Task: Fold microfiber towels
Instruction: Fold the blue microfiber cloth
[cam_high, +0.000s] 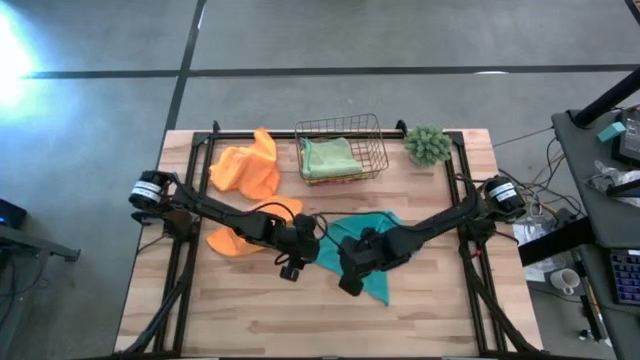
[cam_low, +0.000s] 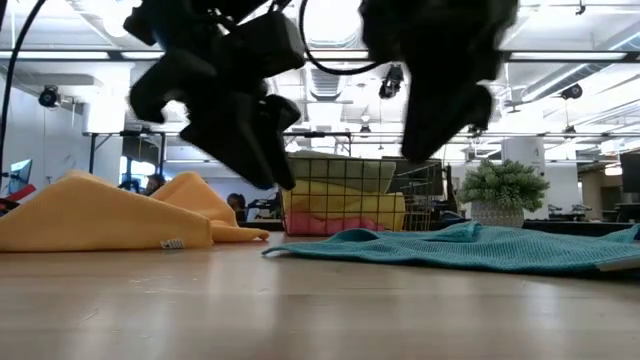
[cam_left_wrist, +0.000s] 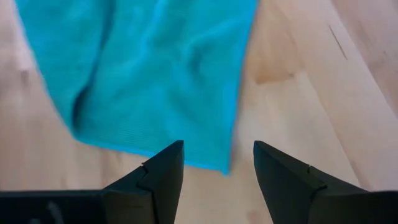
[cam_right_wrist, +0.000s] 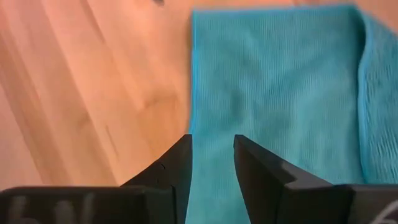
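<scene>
The teal towel (cam_high: 372, 247) lay spread on the table (cam_high: 440, 310) mid-front. My left claw (cam_left_wrist: 217, 163) hung unclenched and empty over its near corner; my right claw (cam_right_wrist: 212, 158) stood part-open above the cloth, gripping nothing. Two orange towels (cam_high: 250, 170) sat crumpled to the left, my left arm covering part of one. Behind stood a wire basket (cam_high: 375, 135) with folded cloths and a small plant (cam_high: 428, 145). The front boards were bare.

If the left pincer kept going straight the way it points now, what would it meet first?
Probably the teal towel: its edge lies just ahead of the open left pincer, with bare table showing beside it. Depth is hard to judge.
</scene>
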